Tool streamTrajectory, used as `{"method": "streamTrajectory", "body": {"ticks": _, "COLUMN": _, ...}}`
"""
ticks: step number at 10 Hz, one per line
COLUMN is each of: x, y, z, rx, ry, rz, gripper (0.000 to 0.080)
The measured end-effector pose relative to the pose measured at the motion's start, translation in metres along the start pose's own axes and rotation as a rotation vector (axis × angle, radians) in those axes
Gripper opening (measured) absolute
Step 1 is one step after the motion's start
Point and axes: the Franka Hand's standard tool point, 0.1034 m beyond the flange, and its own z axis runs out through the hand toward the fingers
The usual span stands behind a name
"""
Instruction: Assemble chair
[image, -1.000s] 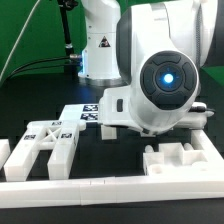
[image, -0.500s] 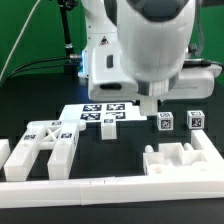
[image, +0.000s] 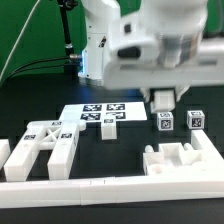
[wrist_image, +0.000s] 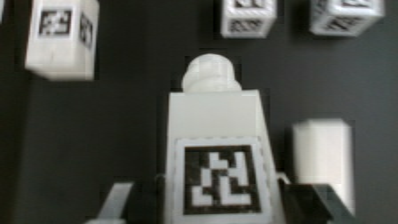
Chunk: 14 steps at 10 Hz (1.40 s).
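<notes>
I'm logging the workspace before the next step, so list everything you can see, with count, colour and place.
slotted frame: one, white, tagged, on the table at the exterior view's left
notched block: one, white, at the exterior view's right, just behind the border rail
small cubes: two, white with black-and-white tags, side by side beyond the notched block
long tagged block: one, white, rounded end, held between the gripper's fingers
second tagged block: one, white, on the table, at the marker board's near edge
marker board: one, white with black tags, mid-table
border rail: one, white, along the near edge
table: one, black
robot arm: one, glossy white, above the table
gripper: one, dark fingers, closed on the long tagged block
</notes>
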Motion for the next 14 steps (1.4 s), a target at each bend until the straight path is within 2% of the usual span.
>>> {"method": "streamTrajectory", "body": {"ticks": 1, "x": 0.019, "y": 0.0, "z": -0.024, "rx": 0.009, "ry": 0.125, "rz": -0.02, "gripper": 0.0287}}
{"method": "streamTrajectory", "body": {"ticks": 2, "x": 0.022, "y": -0.004, "z": -0.032, "rx": 0.005, "ry": 0.207, "rz": -0.001, "gripper": 0.0287}}
{"method": "streamTrajectory", "body": {"ticks": 3, "x": 0.017, "y": -0.007, "z": -0.024, "rx": -0.006, "ry": 0.257, "rz": 0.009, "gripper": 0.0287}}
{"method": "streamTrajectory", "body": {"ticks": 5, "x": 0.026, "y": -0.006, "z": -0.029, "rx": 0.007, "ry": 0.424, "rz": 0.008, "gripper": 0.0287}}
{"method": "streamTrajectory", "body": {"ticks": 6, "x": 0.031, "y": -0.008, "z": -0.028, "rx": 0.008, "ry": 0.504, "rz": -0.001, "gripper": 0.0287}}
{"method": "streamTrajectory", "body": {"ticks": 7, "x": 0.034, "y": -0.013, "z": -0.022, "rx": -0.004, "ry": 0.634, "rz": -0.035, "gripper": 0.0287}}
{"method": "streamTrajectory", "body": {"ticks": 8, "x": 0.035, "y": -0.018, "z": -0.02, "rx": -0.003, "ry": 0.68, "rz": -0.05, "gripper": 0.0287}}
{"method": "streamTrajectory", "body": {"ticks": 9, "x": 0.049, "y": -0.022, "z": -0.033, "rx": 0.005, "ry": 0.808, "rz": -0.067, "gripper": 0.0287}}
{"method": "streamTrajectory", "body": {"ticks": 10, "x": 0.056, "y": -0.025, "z": -0.033, "rx": 0.009, "ry": 0.937, "rz": -0.087, "gripper": 0.0287}}
{"method": "streamTrajectory", "body": {"ticks": 11, "x": 0.053, "y": -0.024, "z": -0.026, "rx": 0.016, "ry": 0.99, "rz": -0.08, "gripper": 0.0287}}
{"method": "streamTrajectory", "body": {"ticks": 12, "x": 0.053, "y": -0.023, "z": -0.026, "rx": 0.015, "ry": 0.995, "rz": -0.08, "gripper": 0.0287}}
{"method": "streamTrajectory", "body": {"ticks": 13, "x": 0.053, "y": -0.023, "z": -0.025, "rx": 0.007, "ry": 0.994, "rz": -0.093, "gripper": 0.0287}}
{"method": "streamTrajectory", "body": {"ticks": 14, "x": 0.056, "y": -0.026, "z": -0.014, "rx": -0.018, "ry": 0.99, "rz": -0.138, "gripper": 0.0287}}
